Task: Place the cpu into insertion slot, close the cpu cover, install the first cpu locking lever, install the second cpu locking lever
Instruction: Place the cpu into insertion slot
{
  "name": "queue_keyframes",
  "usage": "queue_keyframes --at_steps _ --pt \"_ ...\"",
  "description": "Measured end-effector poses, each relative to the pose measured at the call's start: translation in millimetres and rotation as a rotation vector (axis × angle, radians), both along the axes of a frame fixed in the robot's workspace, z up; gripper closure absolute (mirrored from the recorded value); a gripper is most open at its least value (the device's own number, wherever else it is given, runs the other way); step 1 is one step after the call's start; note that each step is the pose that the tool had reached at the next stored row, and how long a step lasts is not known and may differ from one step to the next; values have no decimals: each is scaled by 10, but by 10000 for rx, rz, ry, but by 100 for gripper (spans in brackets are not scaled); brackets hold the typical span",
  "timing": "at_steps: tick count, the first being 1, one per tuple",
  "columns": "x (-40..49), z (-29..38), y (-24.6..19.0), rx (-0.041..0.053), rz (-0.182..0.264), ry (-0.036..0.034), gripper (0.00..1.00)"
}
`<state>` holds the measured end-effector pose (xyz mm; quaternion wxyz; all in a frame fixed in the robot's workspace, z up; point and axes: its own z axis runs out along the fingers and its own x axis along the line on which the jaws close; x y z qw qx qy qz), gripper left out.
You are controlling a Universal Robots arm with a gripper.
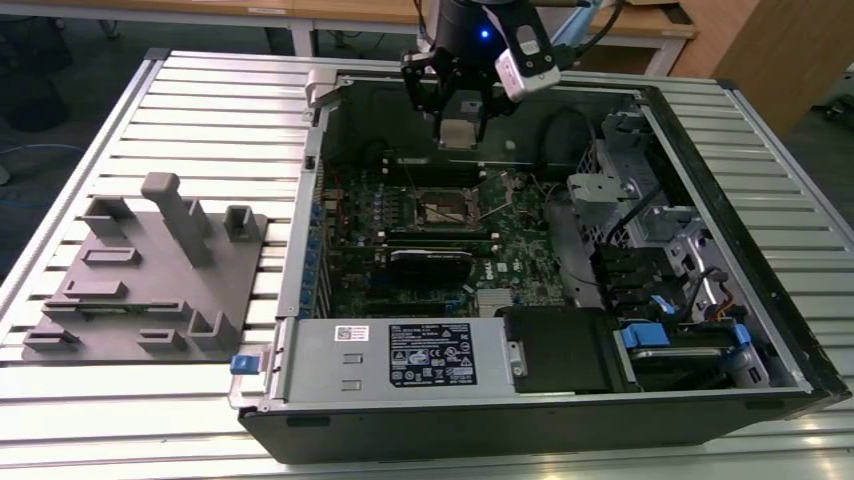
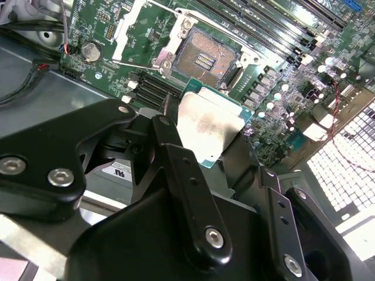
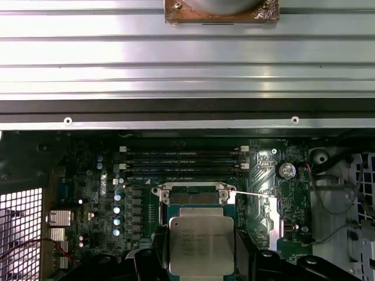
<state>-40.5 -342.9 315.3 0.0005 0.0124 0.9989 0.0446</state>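
On the exterior view's left, a grey moulded fixture block is resting on the slatted metal table. To its right, an open black computer case is lying. Over its far part, the black gripper is clamping the cpu, a flat square silver-grey chip. The chip is hanging clear of the insertion slot, a silver-rimmed square socket lying exposed.
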Motion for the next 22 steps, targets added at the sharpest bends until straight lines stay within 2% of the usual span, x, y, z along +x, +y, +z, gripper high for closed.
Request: queue_keyframes --at_steps 5,13,22 --pt "0 -20 0 2 0 -3 46" --pt "0 -113 0 1 0 -8 46" --pt "0 -151 0 -3 0 -7 46"
